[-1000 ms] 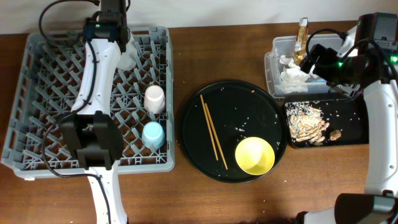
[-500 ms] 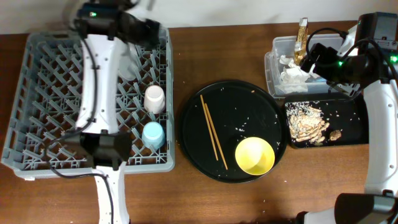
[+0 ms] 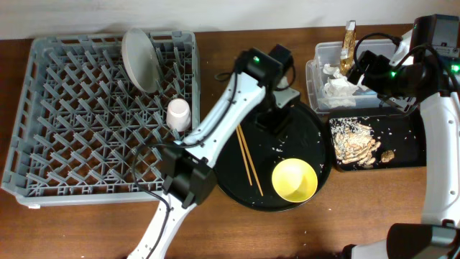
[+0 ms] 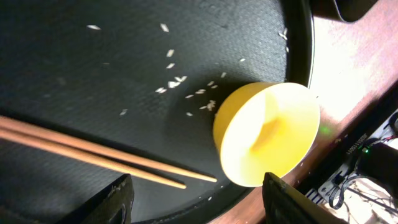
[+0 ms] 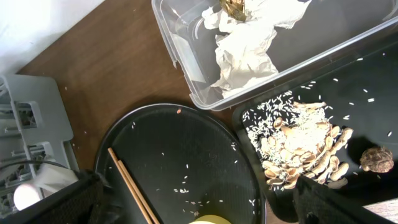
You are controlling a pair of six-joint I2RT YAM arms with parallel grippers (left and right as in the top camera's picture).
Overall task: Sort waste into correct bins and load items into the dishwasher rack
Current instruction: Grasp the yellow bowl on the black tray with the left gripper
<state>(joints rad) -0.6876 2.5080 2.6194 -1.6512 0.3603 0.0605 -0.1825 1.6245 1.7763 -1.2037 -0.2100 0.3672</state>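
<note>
My left gripper [image 3: 280, 120] hangs open and empty over the large round black tray [image 3: 309, 122]. In the left wrist view the gripper [image 4: 199, 208] is just above the yellow bowl [image 4: 267, 134] and the chopsticks [image 4: 93, 152]. The bowl [image 3: 295, 180] and chopsticks [image 3: 248, 155] lie on that tray. The grey plate [image 3: 140, 57] stands upright in the dishwasher rack [image 3: 43, 108], with the pink cup [image 3: 178, 113] nearby. The blue cup is hidden by my left arm. My right gripper [image 3: 363, 68] is open above the clear tub [image 3: 316, 72], which holds the napkin [image 5: 245, 50] and wrapper [image 3: 350, 36].
The shallow black tray [image 3: 410, 137] at right holds food scraps and rice [image 3: 356, 144]. Loose rice grains are scattered on the round tray [image 4: 180, 81]. My left arm stretches from the rack's front right corner across to the round tray.
My left arm has swung from the back of the rack to over the round black tray. The plate now stands free in the rack. The right arm has not moved.
</note>
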